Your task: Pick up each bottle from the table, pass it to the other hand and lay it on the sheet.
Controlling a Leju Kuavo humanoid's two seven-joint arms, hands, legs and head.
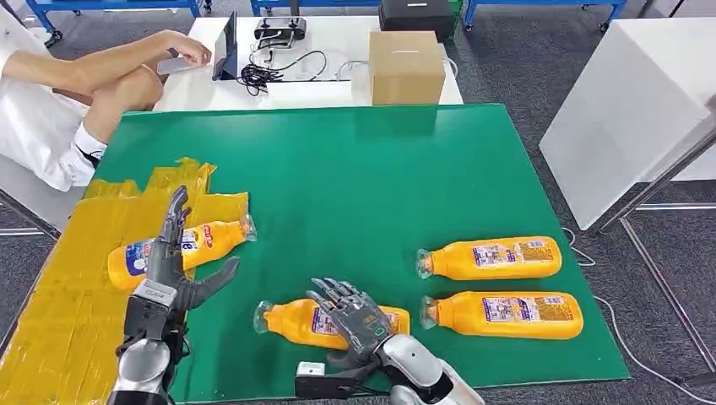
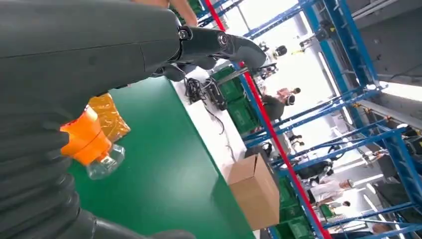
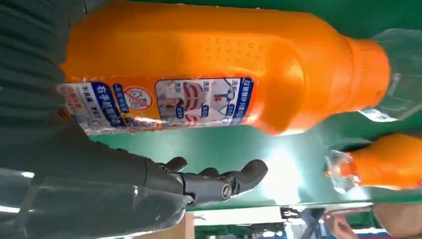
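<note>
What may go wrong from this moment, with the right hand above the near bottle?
The near bottle lies on its round side, so the right hand may roll it toward the table edge while closing. The open left hand hovers over the bottle on the yellow sheet and may nudge it.

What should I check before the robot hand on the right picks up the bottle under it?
1. Right robot hand over the nearest bottle: ok.
2. Its fingers closed around that bottle: not ok, they are spread and nothing is held.
3. Left robot hand free to receive: ok, open above the yellow sheet.
4. Bottle on sheet already laid down: ok.
5. Two far bottles lie apart from the grasp: ok.
6. Person's arm away from the green table: ok.
</note>
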